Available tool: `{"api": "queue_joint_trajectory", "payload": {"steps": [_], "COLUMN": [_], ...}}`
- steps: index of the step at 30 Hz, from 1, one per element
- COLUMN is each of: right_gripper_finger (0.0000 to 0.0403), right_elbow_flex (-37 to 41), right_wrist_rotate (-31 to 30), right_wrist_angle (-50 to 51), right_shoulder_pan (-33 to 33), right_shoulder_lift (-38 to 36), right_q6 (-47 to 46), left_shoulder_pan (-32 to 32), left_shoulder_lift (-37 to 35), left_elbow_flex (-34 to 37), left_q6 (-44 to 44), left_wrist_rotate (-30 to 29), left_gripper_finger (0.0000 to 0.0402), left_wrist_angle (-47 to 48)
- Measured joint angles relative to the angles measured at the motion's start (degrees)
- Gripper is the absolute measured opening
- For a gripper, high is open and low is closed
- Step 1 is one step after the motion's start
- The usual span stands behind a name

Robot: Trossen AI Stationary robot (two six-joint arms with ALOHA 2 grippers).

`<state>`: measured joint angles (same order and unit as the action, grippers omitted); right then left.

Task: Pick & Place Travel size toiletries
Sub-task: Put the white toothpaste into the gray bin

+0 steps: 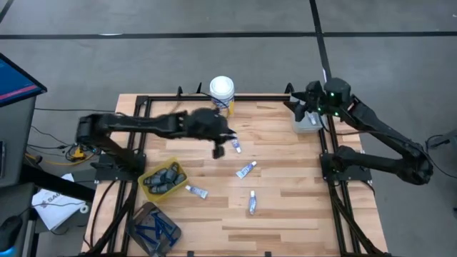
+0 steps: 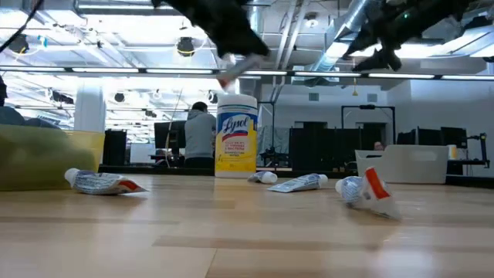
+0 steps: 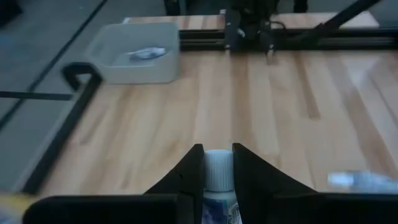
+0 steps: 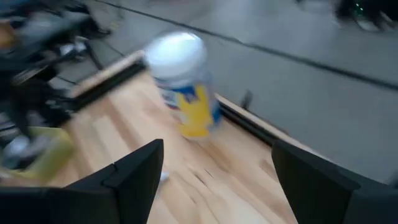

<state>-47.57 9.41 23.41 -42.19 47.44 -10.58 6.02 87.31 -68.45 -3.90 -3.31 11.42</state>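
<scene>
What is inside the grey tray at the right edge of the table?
The grey tray holds one small white tube. In the high view the right gripper hangs over the tray, hiding its contents.

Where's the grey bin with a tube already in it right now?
In the high view the grey bin sits at the table's far right corner, directly under the right claw, across the table from the Lysol canister.

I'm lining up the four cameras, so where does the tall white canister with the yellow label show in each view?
High view: canister at the table's far edge, centre.
Low view: canister standing upright mid-picture, behind the tubes.
Left wrist view: not in it.
Right wrist view: canister upper centre, blurred.
Shared landmark: the wooden table.
</scene>
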Motion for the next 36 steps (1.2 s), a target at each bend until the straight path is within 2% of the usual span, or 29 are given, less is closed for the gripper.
{"api": "queue_joint_trajectory", "payload": {"steps": [5,10,12,16,19,27,30,33,36], "right_gripper_finger": [0.0291,0.0291,0.0291,0.0291,0.0291,0.0291,0.0291,0.0291,0.0291], "right_elbow_flex": [-0.02,-0.02,0.0,-0.02,0.0,-0.04,0.01,0.02,0.02], "right_wrist_rotate": [0.29,0.33,0.32,0.61,0.85,0.83,0.83,0.4,-3.19], "right_wrist_angle": [-3.97,-5.04,-5.56,-6.93,-9.19,-18.45,-22.33,-25.71,-29.01], "right_shoulder_pan": [4.58,7.93,9.33,12.6,15.3,21.07,22.31,23.77,25.94], "right_shoulder_lift": [-0.49,0.59,1.17,2.45,3.57,7.2,8.74,10.21,11.43], "right_q6": [1.09,1.69,2.17,4.26,5.84,6.7,7.03,10.31,15.9], "left_shoulder_pan": [-0.21,-1.66,-1.68,-0.84,1.1,6.45,7.59,7.74,7.16], "left_shoulder_lift": [-4.87,-5.92,-5.93,-5.91,-6.73,-10.7,-11.11,-11.09,-10.35], "left_elbow_flex": [0.83,3.91,4.48,5.55,5.55,5.28,5.38,5.38,5.38], "left_q6": [-9.62,-15.15,-18.46,-20.41,-13.38,10.12,17.9,25.02,33.0], "left_wrist_rotate": [-0.59,-0.93,-4.04,-14.63,-15.76,-13.96,-13.11,-12.88,-14.62], "left_gripper_finger": [0.0055,0.0055,0.0055,0.0056,0.0056,0.0056,0.0056,0.0056,0.0056], "left_wrist_angle": [1.83,6.37,9.01,9.97,2.94,-28.89,-36.89,-39.37,-39.98]}}
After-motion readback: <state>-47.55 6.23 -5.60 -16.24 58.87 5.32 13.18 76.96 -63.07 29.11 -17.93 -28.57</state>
